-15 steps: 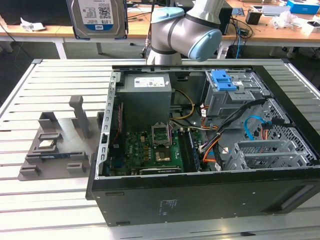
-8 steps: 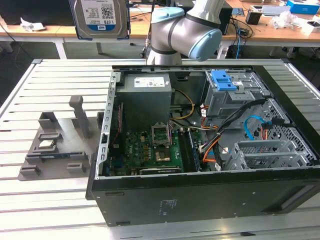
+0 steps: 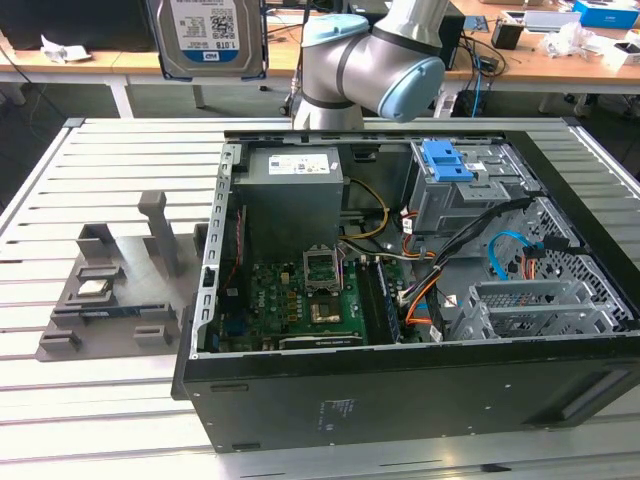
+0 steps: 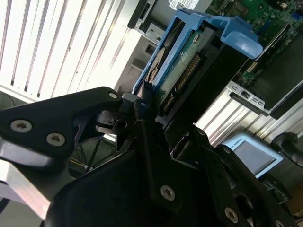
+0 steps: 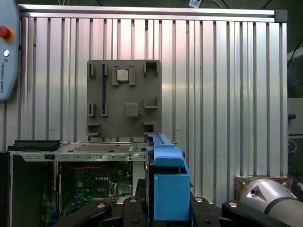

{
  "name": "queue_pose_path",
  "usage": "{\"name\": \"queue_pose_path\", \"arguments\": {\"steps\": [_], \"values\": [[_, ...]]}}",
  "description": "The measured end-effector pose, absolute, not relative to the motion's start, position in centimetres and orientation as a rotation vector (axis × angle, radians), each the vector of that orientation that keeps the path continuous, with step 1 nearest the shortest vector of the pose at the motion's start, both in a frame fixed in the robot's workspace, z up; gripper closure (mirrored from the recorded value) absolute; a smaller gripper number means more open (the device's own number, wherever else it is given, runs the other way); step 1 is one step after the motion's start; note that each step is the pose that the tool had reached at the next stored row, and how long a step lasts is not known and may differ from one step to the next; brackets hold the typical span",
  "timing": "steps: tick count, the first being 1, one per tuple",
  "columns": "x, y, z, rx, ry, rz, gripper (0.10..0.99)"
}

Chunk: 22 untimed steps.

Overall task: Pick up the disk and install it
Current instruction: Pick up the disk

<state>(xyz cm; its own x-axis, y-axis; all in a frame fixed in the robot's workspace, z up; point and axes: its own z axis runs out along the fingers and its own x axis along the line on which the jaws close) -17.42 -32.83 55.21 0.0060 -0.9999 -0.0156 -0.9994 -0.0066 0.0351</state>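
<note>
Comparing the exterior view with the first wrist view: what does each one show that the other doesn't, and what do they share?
Exterior view: the labelled face of the disk, the grey power supply box and the blue-topped drive cage. First wrist view: the disk's blue frame edge-on in the claw, and a pendant with a red button. Shared: the grey fixture plate with its chip, and the motherboard.

Grey robot arm [image 3: 375, 65] with pale blue joint caps, bent at a joint. Its black gripper [image 4: 158, 113] clamps the disk [image 4: 182, 59] between both fingers.
</note>
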Motion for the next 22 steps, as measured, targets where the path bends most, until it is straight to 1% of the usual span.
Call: {"name": "queue_pose_path", "arguments": {"steps": [6,9,11,22], "values": [[-16.8,-32.8,55.1,2.218,-2.204,-0.056,0.722],[-15.3,-32.9,54.7,2.218,-2.204,-0.055,0.722],[-14.5,-33.4,54.3,2.217,-2.203,-0.054,0.722],[-13.7,-34.5,54.1,2.217,-2.202,-0.052,0.722]]}}
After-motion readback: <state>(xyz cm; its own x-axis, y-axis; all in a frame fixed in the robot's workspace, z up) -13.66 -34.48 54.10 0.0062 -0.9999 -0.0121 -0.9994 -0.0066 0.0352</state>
